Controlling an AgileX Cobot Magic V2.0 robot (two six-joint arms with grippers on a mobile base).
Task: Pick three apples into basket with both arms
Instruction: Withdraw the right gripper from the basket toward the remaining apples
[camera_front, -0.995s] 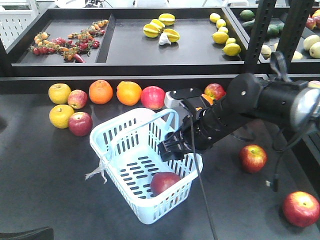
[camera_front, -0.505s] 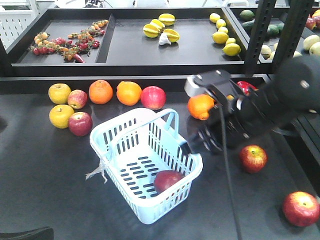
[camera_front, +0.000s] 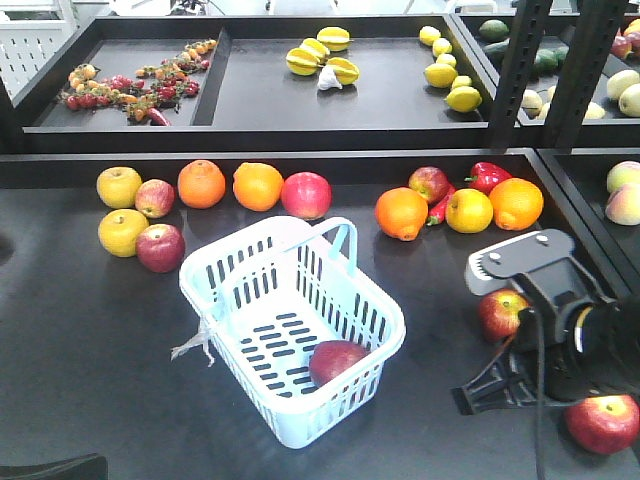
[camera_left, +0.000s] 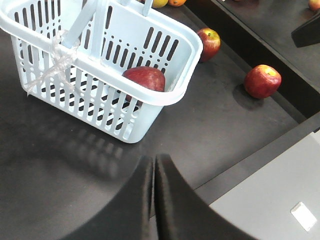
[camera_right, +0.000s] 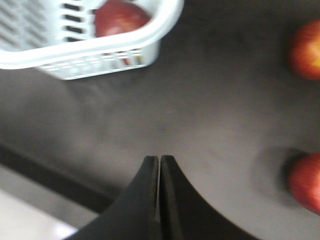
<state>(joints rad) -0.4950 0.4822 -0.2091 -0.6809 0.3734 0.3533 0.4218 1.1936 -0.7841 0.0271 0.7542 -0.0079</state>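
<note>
The pale blue basket (camera_front: 232, 270) stands mid-table with one dark red apple (camera_front: 337, 360) in its near right corner. Two more red apples lie on the table to its right, one (camera_front: 503, 313) beside my right arm (camera_front: 545, 290) and one (camera_front: 602, 422) at the front right corner. My right gripper (camera_right: 159, 159) is shut and empty, low over bare table between the basket (camera_right: 100, 50) and those apples (camera_right: 306, 182). My left gripper (camera_left: 153, 159) is shut and empty, in front of the basket (camera_left: 165, 95), with the apple (camera_left: 145, 79) visible inside.
A row of yellow apples, oranges and red apples (camera_front: 307, 194) lines the table's back edge, with more fruit and a red pepper (camera_front: 487, 176) at the back right. Raised black trays (camera_front: 350, 110) of fruit sit behind. Black upright posts (camera_front: 520, 70) stand at the right.
My right arm has swung away from above the basket, right and toward the front of the table, uncovering the fruit at the back right. The apple stays in the basket.
</note>
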